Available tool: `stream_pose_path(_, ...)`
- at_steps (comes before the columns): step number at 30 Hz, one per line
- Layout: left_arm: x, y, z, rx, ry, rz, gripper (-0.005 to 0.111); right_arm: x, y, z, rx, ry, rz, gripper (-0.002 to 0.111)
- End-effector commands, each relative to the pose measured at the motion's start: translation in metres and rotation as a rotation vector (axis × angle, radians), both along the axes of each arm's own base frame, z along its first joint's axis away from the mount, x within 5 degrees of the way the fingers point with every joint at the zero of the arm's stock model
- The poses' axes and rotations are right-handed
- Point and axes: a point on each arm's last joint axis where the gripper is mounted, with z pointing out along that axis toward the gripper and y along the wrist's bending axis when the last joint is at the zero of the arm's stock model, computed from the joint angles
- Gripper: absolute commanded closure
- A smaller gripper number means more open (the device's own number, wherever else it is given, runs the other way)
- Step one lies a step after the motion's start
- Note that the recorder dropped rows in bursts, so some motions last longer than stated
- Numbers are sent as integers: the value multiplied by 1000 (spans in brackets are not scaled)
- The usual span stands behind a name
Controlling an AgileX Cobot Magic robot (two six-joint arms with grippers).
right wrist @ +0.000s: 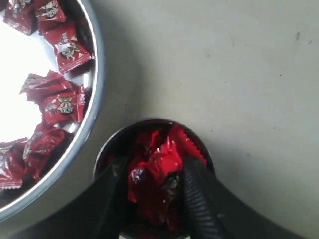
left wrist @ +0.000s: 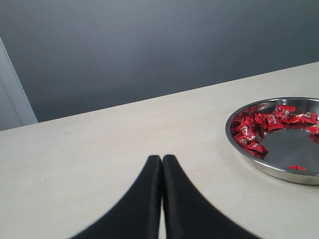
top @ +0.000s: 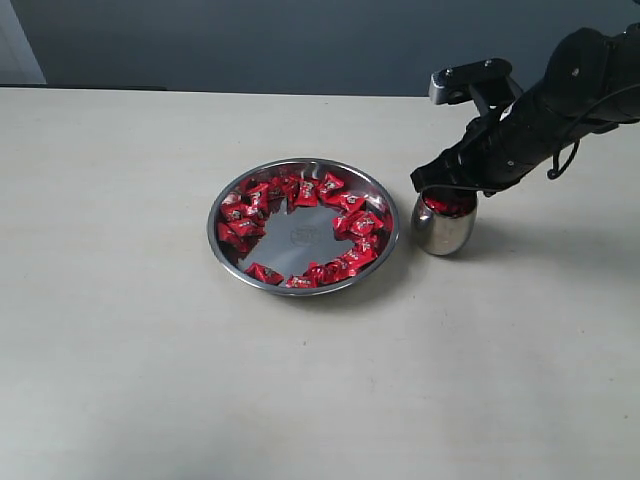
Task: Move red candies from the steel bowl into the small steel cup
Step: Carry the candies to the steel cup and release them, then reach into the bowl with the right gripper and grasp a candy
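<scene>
The steel bowl (top: 228,255) sits mid-table with red candies (top: 350,225) ringed around its bare mirror bottom. To its right stands the small steel cup (top: 443,232), with red candies showing at its mouth. My right gripper (top: 447,195) hangs right over that mouth. In the right wrist view its fingertips (right wrist: 194,174) reach into the cup (right wrist: 149,121), and the gripper (right wrist: 154,169) is part open over a crumpled red candy (right wrist: 157,177). My left gripper (left wrist: 162,158) is shut and holds nothing, raised over the table, well away from the bowl (left wrist: 249,158). It does not show in the exterior view.
The pale table top (top: 120,380) stretches wide around the bowl and the cup. A dark wall (top: 250,40) runs behind the far edge. The bowl's rim (right wrist: 94,99) lies close beside the cup, with a narrow gap between them.
</scene>
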Motion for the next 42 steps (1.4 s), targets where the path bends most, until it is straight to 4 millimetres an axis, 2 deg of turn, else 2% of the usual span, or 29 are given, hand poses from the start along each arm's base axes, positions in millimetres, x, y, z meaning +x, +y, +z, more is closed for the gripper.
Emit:
stream_pose_path(1,0,0,-1,-5,-5,0,105,-2,-4,14,3,-43,-3,71)
stream_pose_path(7,0,0,-1,-5,-5,0,105,-5,-4,28,14,-76,-3,71)
stream_pose_path(10,0,0,-1,-5,-5,0,105,-8,-1,37,77,-79,-36,71)
stream_pose_path(13,0,0,-1,-5,-5,0,105,-13,14,43,182,-61,-53,71)
stream_pose_path(15,0,0,-1,-5,-5,0,105,-18,30,44,208,-63,16,71)
stream_pose_path(20,0,0,-1,-5,-5,0,105,-29,70,35,219,-87,157,71)
stream_pose_path(26,0,0,-1,-5,-5,0,105,-31,106,15,203,-159,184,71)
stream_pose_path(30,0,0,-1,-5,-5,0,105,-30,132,-2,193,-143,234,71)
stream_pose_path(34,0,0,-1,-5,-3,0,105,-20,156,-13,193,-134,281,71)
stream_pose_path(39,0,0,-1,-5,-3,0,105,2,174,-18,203,-161,303,61)
stream_pose_path(42,0,0,-1,-5,-3,0,105,15,183,-21,213,-180,304,61)
